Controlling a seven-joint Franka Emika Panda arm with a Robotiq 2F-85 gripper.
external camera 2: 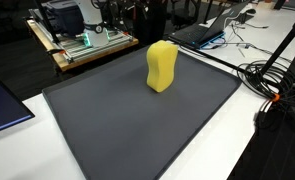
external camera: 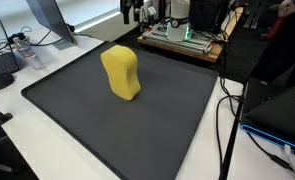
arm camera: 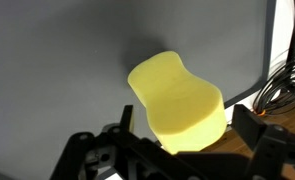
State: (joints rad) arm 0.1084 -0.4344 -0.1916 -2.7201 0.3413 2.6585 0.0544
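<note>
In the wrist view the tool [arm camera: 184,120] is at the lower edge of the picture, with its two fingers [arm camera: 249,122] spread fully apart and holding nothing. The yellow sponge [arm camera: 177,95] is well beyond it, and only looks as if it were between the two fingers. No finger touches it. The tool also shows at the top edge of both exterior views.

The sponge stands upright on a dark grey mat [external camera: 87,120], near the middle of its far half in both exterior views [external camera: 121,72] [external camera 2: 161,66]. It is bright yellow and thick, with rounded corners and a narrower waist, so the outline is a little like a peanut. Its surface looks plain and smooth.

The mat lies flat on a white counter [external camera 2: 237,140]. Behind it stands a wooden frame [external camera: 182,40] with a small green light, and black cables [external camera 2: 277,80] lie just beside the mat edge.

By count: one sponge, one mat, one tool with two fingers, one wooden frame.
</note>
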